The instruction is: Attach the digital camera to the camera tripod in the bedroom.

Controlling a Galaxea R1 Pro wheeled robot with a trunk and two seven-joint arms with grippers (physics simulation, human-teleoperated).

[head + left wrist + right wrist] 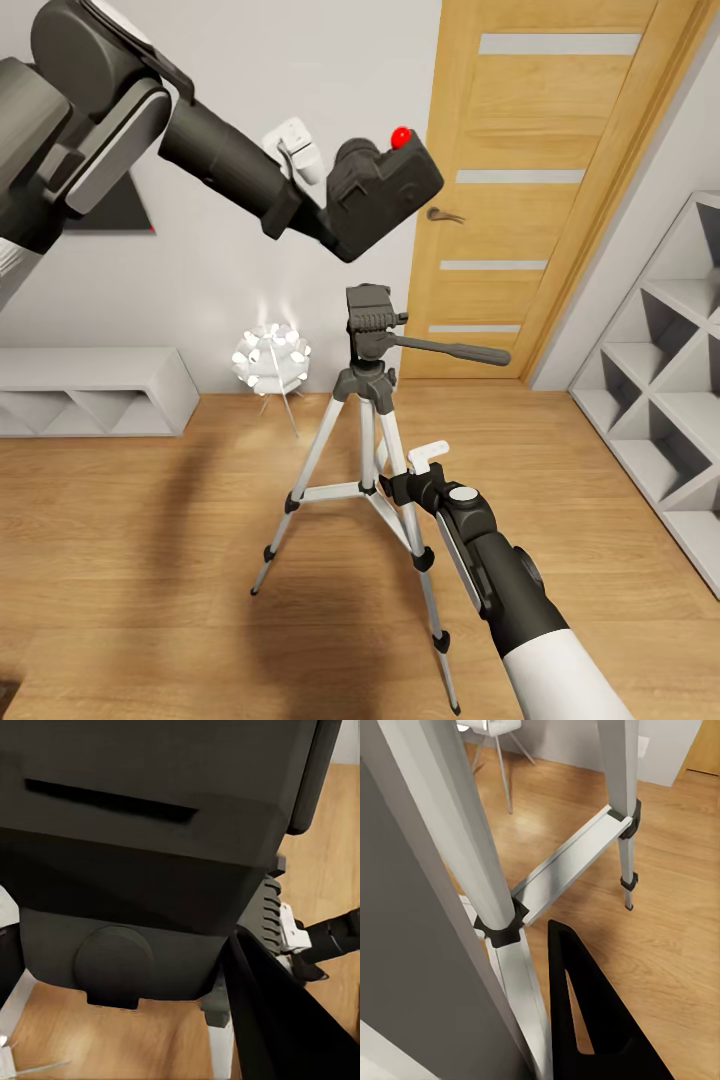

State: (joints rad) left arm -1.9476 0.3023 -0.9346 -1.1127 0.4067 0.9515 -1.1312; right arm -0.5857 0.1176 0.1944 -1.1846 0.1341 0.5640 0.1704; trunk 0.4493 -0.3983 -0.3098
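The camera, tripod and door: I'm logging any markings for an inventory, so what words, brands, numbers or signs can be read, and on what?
None can be read in any view.
digital camera: plain dark body with a red button, no lettering.
camera tripod: silver legs and black head, no brand or numbers.
wooden door: pale inset strips, no sign.
dark picture on the wall: no legible text.

The left arm reaches up and forward, its gripper (pixel 335 215) clamped on the digital camera (pixel 385 195), held tilted in the air. The right arm extends low, its gripper (pixel 405 480) closed around a leg of the camera tripod (pixel 372 400).
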